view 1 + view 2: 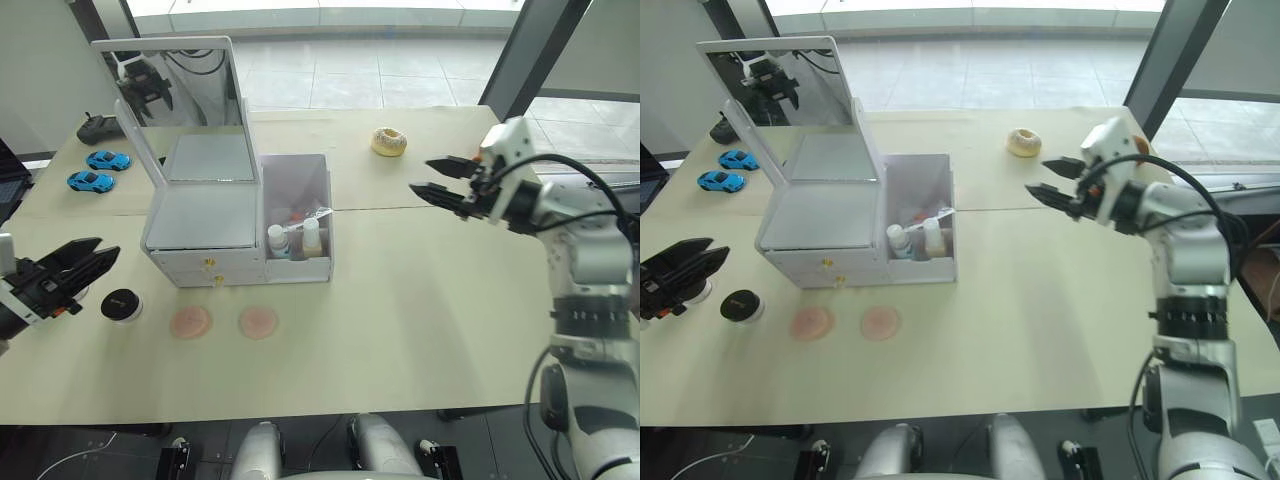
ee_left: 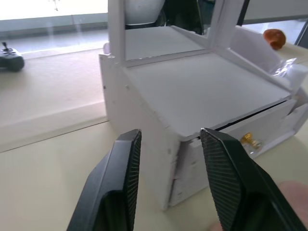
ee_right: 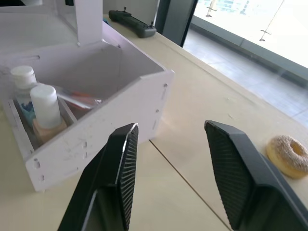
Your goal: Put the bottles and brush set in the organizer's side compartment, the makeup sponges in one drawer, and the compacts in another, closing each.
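The white organizer (image 1: pixel 200 215) stands at the table's left with its mirror lid raised. Its side compartment (image 1: pixel 300 185) holds two white-capped bottles (image 1: pixel 277 240) (image 3: pixel 45 106) and a clear brush set packet (image 1: pixel 312 214). Both drawers, with gold knobs (image 1: pixel 210 263), are shut. Two pink round sponges (image 1: pixel 190 321) (image 1: pixel 258 322) lie in front of the organizer, and a black compact (image 1: pixel 121 305) sits to their left. My left gripper (image 1: pixel 105 250) hovers open just left of the compact, pointing at the organizer. My right gripper (image 1: pixel 422 175) is open in the air, well right of the compartment.
A donut (image 1: pixel 388 142) lies at the back right of the organizer. Two blue toy cars (image 1: pixel 108 159) (image 1: pixel 90 180) and a black controller (image 1: pixel 98 127) sit at the far left. The table's front edge runs close below the sponges.
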